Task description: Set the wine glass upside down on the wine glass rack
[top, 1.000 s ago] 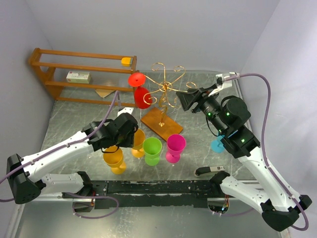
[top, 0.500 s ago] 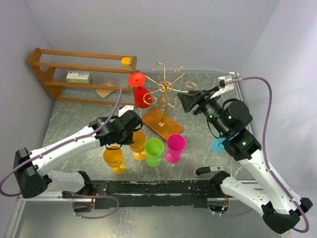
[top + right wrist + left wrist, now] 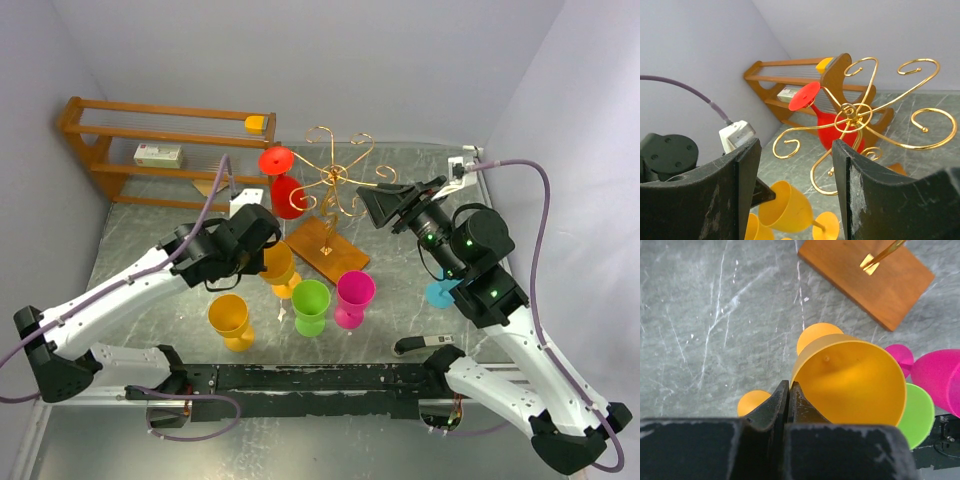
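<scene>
My left gripper (image 3: 789, 386) is shut on the rim of a yellow-orange wine glass (image 3: 850, 380), one finger inside the bowl and one outside. In the top view this glass (image 3: 279, 264) hangs tilted just above the table, left of the rack's wooden base (image 3: 325, 250). The wine glass rack (image 3: 336, 176) is a gold wire tree, and a red glass (image 3: 286, 192) hangs upside down on its left arm. My right gripper (image 3: 796, 145) is open and empty, level with the rack (image 3: 856, 113) on its right side (image 3: 376, 202).
A second yellow-orange glass (image 3: 230, 318), a green one (image 3: 309, 303) and a pink one (image 3: 354, 297) stand upright near the front. A blue glass (image 3: 438, 293) is partly hidden behind my right arm. A brown wooden shelf (image 3: 160, 150) stands at the back left.
My left gripper has shut on the yellow-orange glass's rim and raised it, tilting it and carrying it back toward the rack. The right arm has barely moved.
</scene>
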Available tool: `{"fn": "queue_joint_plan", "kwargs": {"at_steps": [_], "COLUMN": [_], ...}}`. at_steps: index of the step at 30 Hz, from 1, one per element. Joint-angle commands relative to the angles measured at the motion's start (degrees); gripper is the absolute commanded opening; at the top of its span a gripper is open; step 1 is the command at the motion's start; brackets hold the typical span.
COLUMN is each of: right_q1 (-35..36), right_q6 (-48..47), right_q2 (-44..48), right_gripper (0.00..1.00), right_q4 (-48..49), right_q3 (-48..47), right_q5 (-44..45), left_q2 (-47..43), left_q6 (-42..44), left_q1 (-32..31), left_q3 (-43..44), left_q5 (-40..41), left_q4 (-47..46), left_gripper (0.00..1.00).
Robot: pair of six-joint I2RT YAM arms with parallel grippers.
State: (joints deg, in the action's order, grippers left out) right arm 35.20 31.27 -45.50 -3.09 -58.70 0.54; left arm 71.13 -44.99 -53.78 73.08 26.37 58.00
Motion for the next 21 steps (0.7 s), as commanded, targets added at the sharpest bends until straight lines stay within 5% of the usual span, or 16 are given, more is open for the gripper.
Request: {"fn": "queue_joint_plan", "kwargs": {"at_steps": [1, 13, 21], "right_q1": [-0.2, -0.2, -0.2], "right_q6": [3.1, 8.0, 5.4], "right_q2": [1.3, 1.5, 2.2], "right_gripper": [0.59, 0.62, 0.68], "right_q4": [1.6, 1.6, 4.6], "right_q3": [0.6, 0.7, -0.2], "right_q5": [-0.5, -0.6, -8.1], "left_q2": [-3.0, -10.4, -16.0], "left_q6": [5.7, 14.7, 29.9], "left_q1": [0.3, 0.3, 0.3], "left_q3": [4.7, 9.8, 8.6], "left_q5": [-1.2, -3.9, -25.1], "left_q4": [1.3, 0.5, -10.8], "left_gripper": [0.07, 0.07, 0.07]}}
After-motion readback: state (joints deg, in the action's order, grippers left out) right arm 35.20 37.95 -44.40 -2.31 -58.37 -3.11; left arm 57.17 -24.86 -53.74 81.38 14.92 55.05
